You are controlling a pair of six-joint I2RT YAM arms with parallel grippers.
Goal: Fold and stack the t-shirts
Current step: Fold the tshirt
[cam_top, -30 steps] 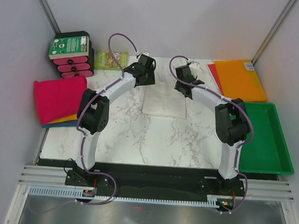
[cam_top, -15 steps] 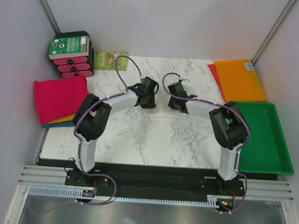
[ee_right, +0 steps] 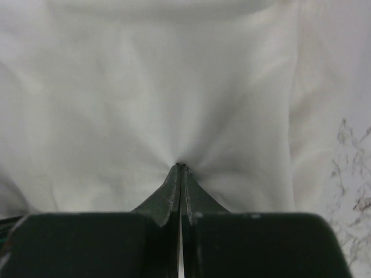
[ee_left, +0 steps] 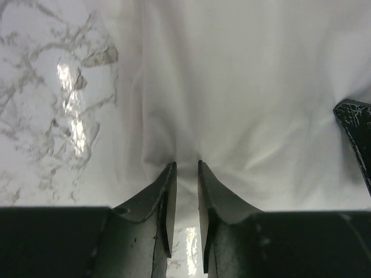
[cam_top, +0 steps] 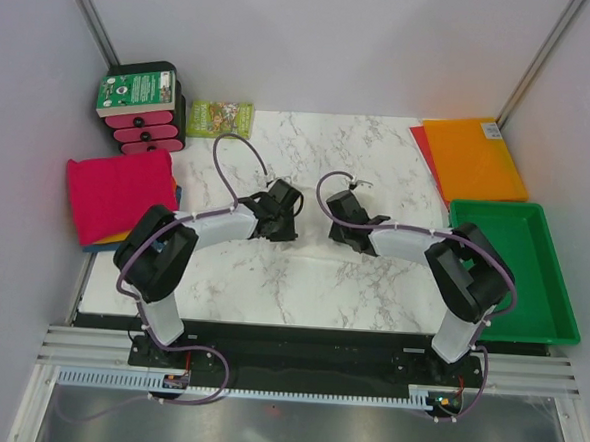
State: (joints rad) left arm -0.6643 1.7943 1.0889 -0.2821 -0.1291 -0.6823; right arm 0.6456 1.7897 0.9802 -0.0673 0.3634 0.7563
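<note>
The thin white t-shirt (ee_left: 243, 87) lies on the marble table (cam_top: 272, 275) between my two grippers, and it is hard to pick out in the top view. My left gripper (ee_left: 186, 165) has its jaws drawn close, with the white cloth lying beneath them. My right gripper (ee_right: 182, 166) is shut tight on the same shirt (ee_right: 145, 87), and wrinkles fan out from its tips. From above, the left gripper (cam_top: 285, 220) and right gripper (cam_top: 341, 224) face each other low over the table. The folded magenta t-shirt (cam_top: 117, 190) tops a pile over orange (cam_top: 132, 236) and blue ones at the left edge.
A green tray (cam_top: 517, 270) sits at the right, with a flat orange sheet (cam_top: 474, 157) behind it. A stack of boxes (cam_top: 142, 106) and a green packet (cam_top: 219, 118) stand at the back left. Walls close in the left, back and right sides.
Both arms have dropped low and drawn back toward the near side. Both grippers have closed, and the white shirt has shifted toward the near side.
</note>
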